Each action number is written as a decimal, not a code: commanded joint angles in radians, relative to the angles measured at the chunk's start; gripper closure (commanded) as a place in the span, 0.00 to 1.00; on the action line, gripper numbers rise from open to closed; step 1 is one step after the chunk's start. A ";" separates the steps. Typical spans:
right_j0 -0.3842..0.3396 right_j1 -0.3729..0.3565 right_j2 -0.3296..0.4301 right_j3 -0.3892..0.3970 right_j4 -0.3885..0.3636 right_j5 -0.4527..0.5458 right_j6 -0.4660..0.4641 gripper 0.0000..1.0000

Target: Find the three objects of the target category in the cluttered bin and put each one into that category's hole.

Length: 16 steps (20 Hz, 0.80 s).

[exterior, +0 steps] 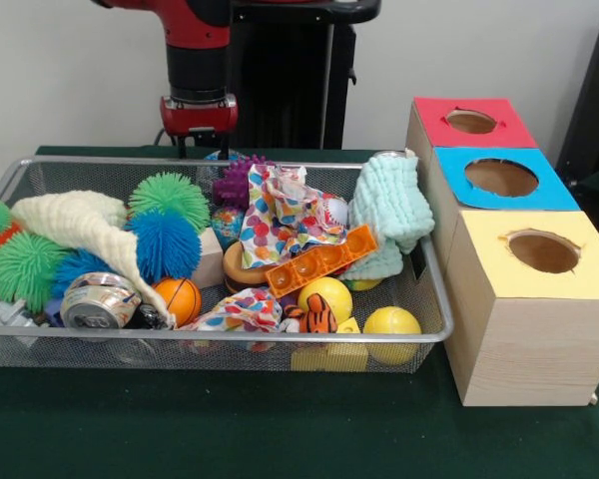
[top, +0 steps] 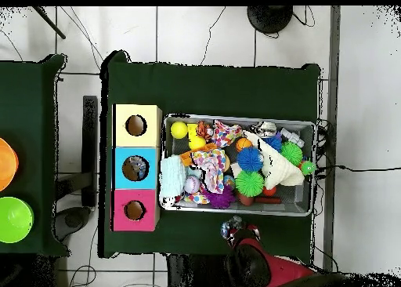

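Three boxes (exterior: 524, 259), one silver can (exterior: 98, 301), two yellow balls (exterior: 391, 324) in bin (exterior: 230, 339); claw (exterior: 198, 148) grip state unclear

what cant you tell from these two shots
- Water bottles: none clearly seen in the bin; toys and cloths in the bin cover whatever lies under them.
- Gripper: front view, its tips sit behind the bin's far rim; open or shut unclear.
- Blue box hole: overhead view, something is inside; what it is, unclear.

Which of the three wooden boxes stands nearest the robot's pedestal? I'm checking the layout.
The red-topped wooden box; it sits farthest back in the front view, behind the blue-topped wooden box and the yellow-topped wooden box.
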 commanded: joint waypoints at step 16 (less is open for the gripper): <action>-0.019 0.235 0.041 -0.160 0.251 -0.096 0.416 0.00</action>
